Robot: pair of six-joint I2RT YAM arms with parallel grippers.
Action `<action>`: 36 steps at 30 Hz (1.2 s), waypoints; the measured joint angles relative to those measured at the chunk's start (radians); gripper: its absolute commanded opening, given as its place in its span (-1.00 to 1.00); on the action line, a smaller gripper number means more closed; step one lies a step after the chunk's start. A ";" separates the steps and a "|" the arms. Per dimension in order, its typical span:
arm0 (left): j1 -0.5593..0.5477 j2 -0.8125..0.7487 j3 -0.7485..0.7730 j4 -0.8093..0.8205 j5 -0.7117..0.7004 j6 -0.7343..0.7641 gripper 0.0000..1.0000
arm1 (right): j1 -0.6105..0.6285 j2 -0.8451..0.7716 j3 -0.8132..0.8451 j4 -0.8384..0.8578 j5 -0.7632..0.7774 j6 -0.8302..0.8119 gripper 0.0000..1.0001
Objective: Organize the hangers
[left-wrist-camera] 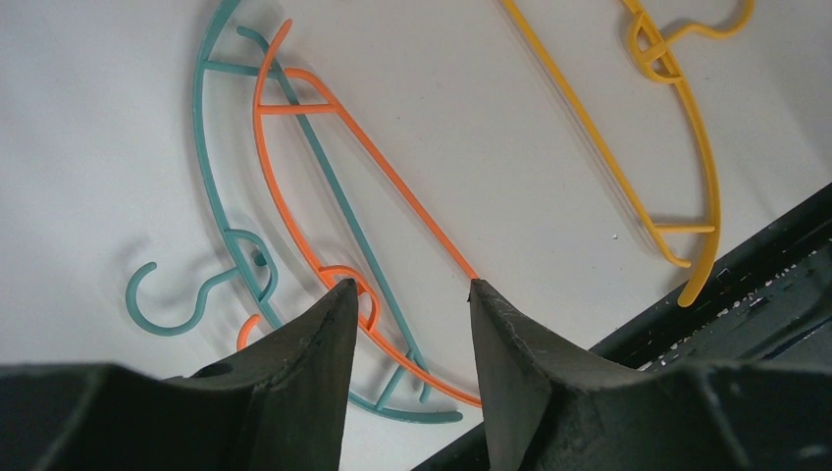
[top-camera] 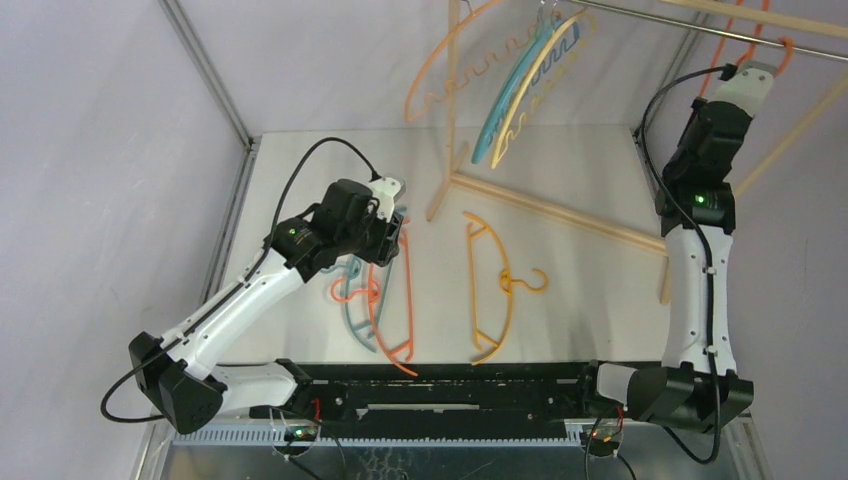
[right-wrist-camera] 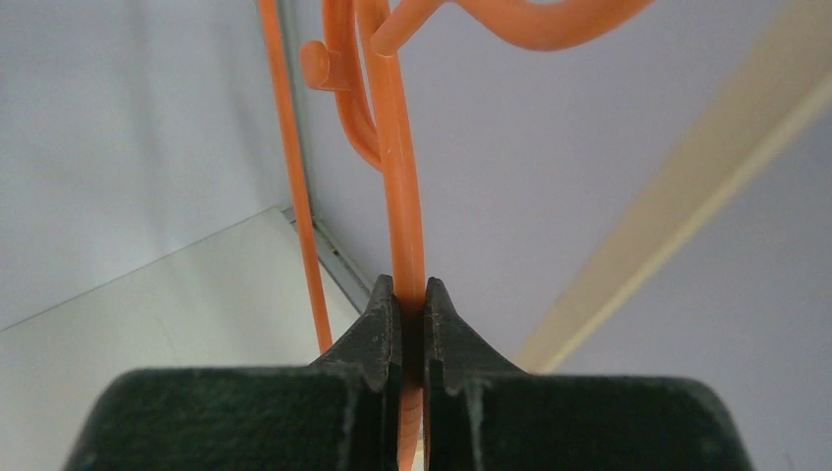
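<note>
Holding the right hand [right-wrist-camera: 412, 294] clamped on an orange hanger [right-wrist-camera: 397, 177] at the upper right of the top view, presumably to hook it over the rail [top-camera: 640, 10], I have the left hand [left-wrist-camera: 407, 294] spread open above the teal hanger [left-wrist-camera: 211, 177] on the table [left-wrist-camera: 98, 118], centre left.

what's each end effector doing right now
Left end effector: open, empty, over the flat-lying orange hanger.
Right end effector: closed on the raised orange hanger.
</note>
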 measured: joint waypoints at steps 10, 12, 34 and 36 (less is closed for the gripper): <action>0.000 -0.010 0.000 0.001 0.017 0.015 0.01 | -0.125 -0.039 -0.023 -0.015 -0.001 0.005 -1.00; 0.000 -0.010 0.000 0.001 0.017 0.016 0.01 | -0.144 -0.036 -0.023 -0.015 0.000 0.011 -1.00; 0.011 0.021 -0.008 0.024 0.048 0.053 0.00 | -0.066 -0.148 -0.117 -0.193 0.010 0.159 0.71; 0.011 0.029 -0.008 0.024 0.049 0.062 0.00 | -0.029 -0.174 -0.117 -0.206 0.024 0.159 0.72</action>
